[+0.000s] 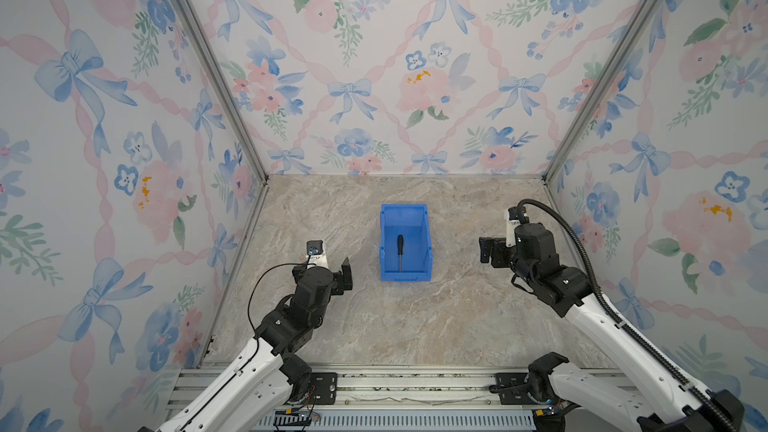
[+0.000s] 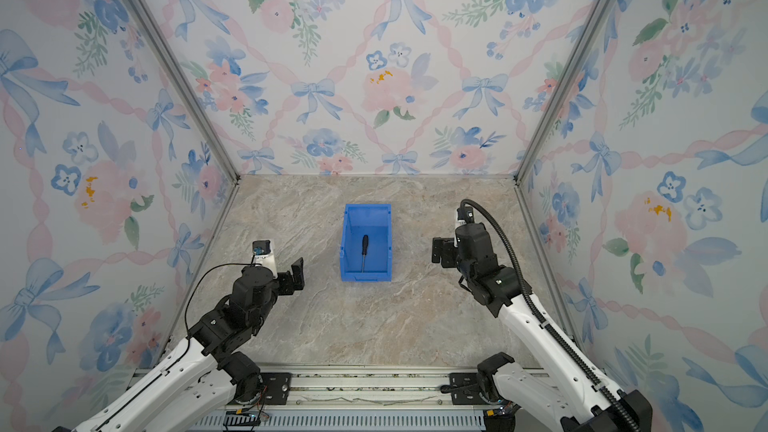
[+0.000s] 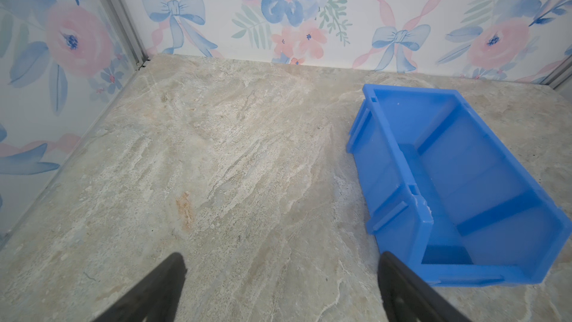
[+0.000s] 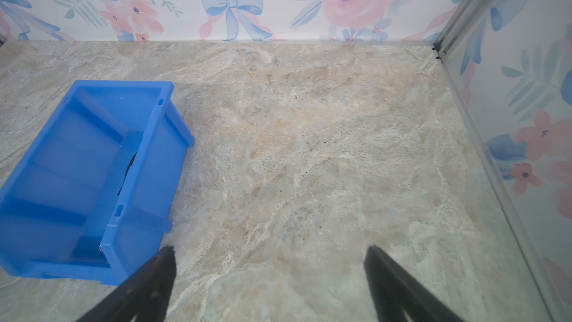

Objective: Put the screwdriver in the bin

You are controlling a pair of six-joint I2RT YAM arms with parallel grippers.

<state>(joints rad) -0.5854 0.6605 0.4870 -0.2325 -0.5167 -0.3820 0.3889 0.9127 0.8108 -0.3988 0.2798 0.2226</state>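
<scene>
At centre: bin (image 1: 427, 243) holds screwdriver (image 1: 400, 252), tip seemingly at lip | left gripper (image 3: 281, 260), right gripper (image 4: 270, 250) wide, empty, apart

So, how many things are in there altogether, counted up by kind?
Blue bin: 1
Screwdriver, lying inside the bin: 1
Robot arms, left arm and right arm: 2
Total: 4
</scene>
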